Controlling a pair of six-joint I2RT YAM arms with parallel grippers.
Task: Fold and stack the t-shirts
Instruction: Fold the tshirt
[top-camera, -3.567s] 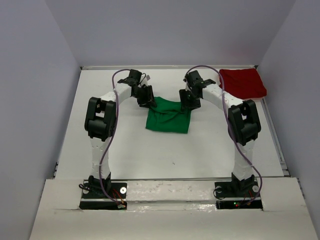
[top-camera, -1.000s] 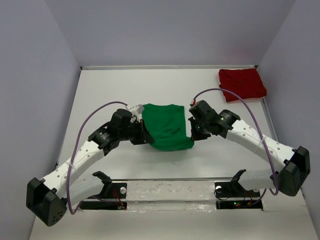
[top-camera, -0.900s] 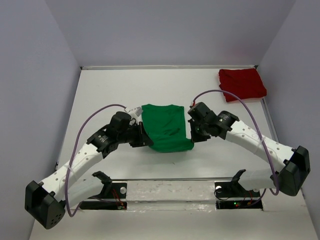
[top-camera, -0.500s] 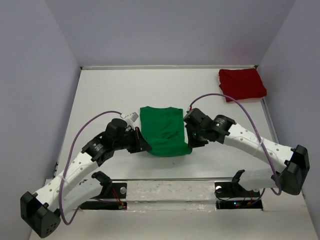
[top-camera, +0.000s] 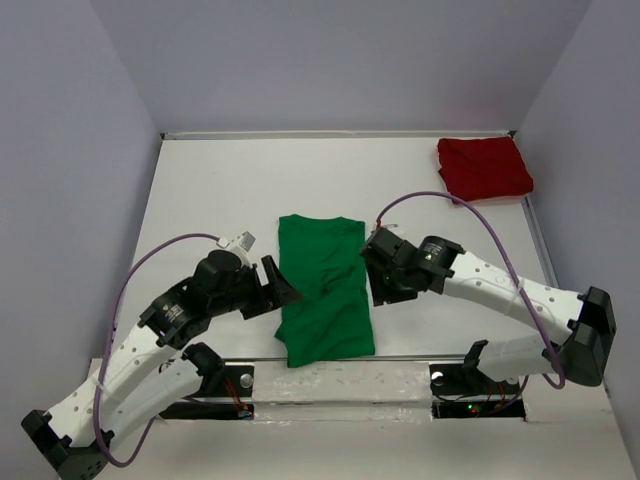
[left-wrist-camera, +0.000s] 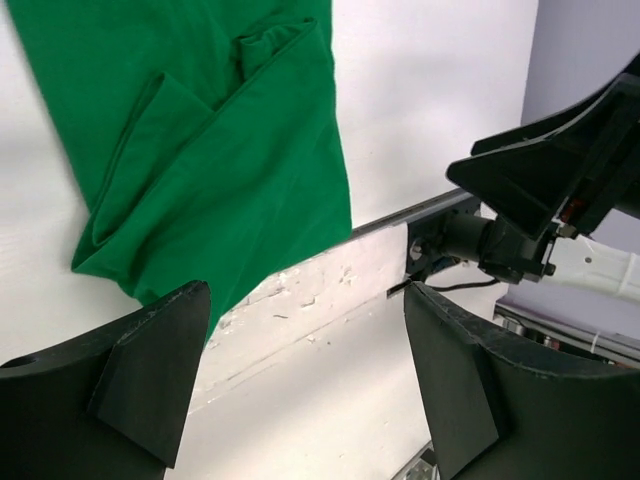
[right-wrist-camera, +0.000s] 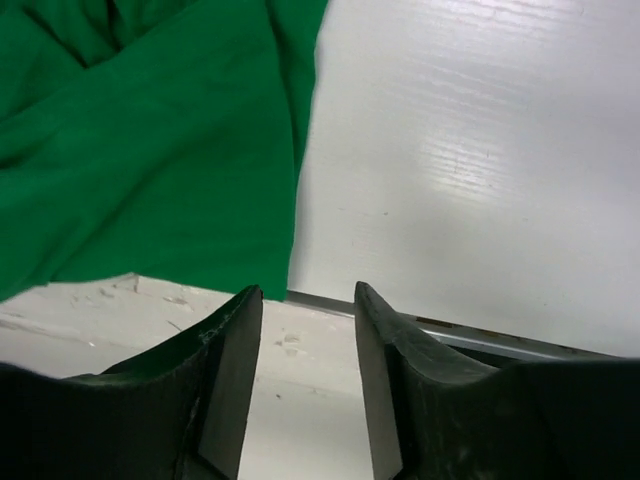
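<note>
Tools empty beside green shirt (top-camera: 322, 290): left tool (left-wrist-camera: 305, 335) wide, right tool (right-wrist-camera: 308, 340) narrower.

We see a white matte table (top-camera: 220, 190) under soft, even light. Pale lavender-grey walls box it in: back wall (top-camera: 340, 60), left wall (top-camera: 70, 200), right wall (top-camera: 590, 150). A thin metal strip (top-camera: 330, 133) runs along the table's far edge and a scuffed white ledge (top-camera: 340, 372) along its near edge.

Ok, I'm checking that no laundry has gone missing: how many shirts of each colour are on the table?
Green t-shirt: 1
Dark red t-shirt: 1
Total: 2
</note>
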